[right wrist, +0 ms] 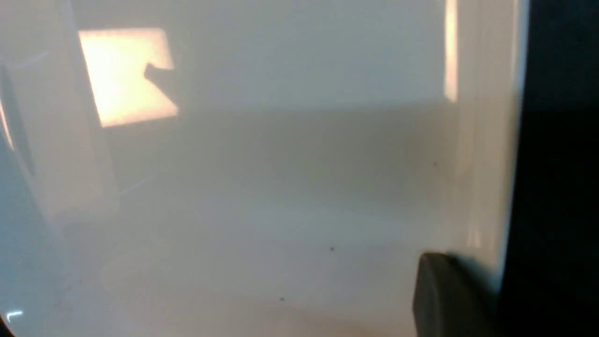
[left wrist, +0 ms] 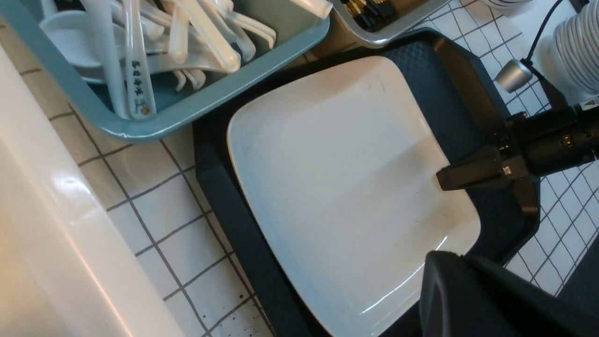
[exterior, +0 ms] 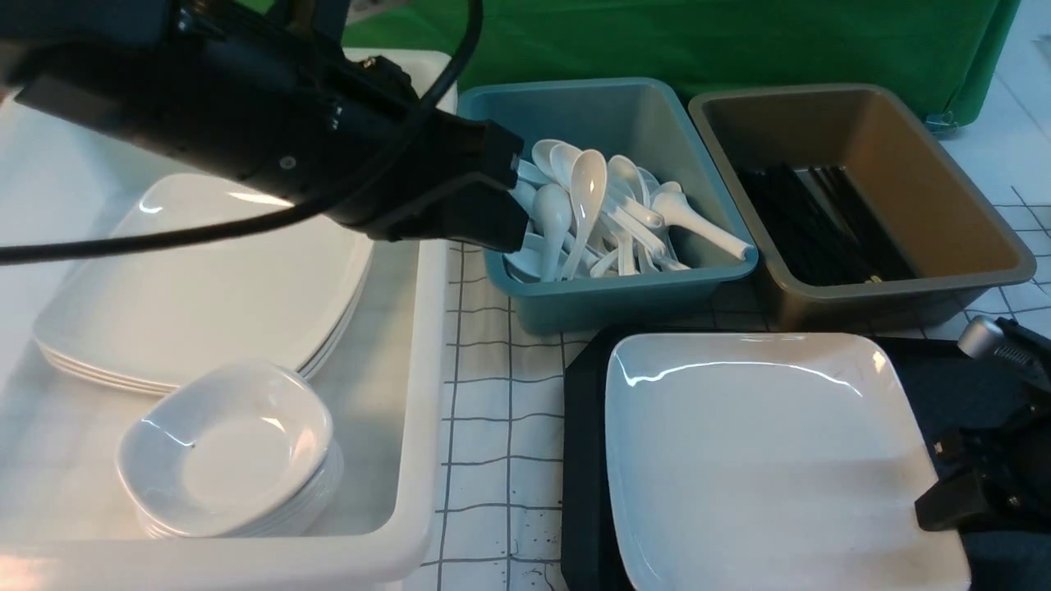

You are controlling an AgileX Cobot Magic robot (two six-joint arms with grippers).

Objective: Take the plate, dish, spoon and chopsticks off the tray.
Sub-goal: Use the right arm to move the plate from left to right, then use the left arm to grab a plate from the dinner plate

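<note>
At upper centre, L gripper (exterior: 511,201), fingers together & empty, is hanging near the white bin (exterior: 427,345) and the teal spoon tub (exterior: 591,304). Centre-R, the plate (exterior: 764,460) is lying flat on the tray (exterior: 583,460), filling most of it. At R, R gripper (exterior: 940,502) is meeting the plate's R rim, one finger on top; whether it is clamping yet, cannot tell. Recommended procedure: making sure of a firm grip (glossy surface, prob. slippery), lifting level, clearing the tray lip before travelling.
</note>
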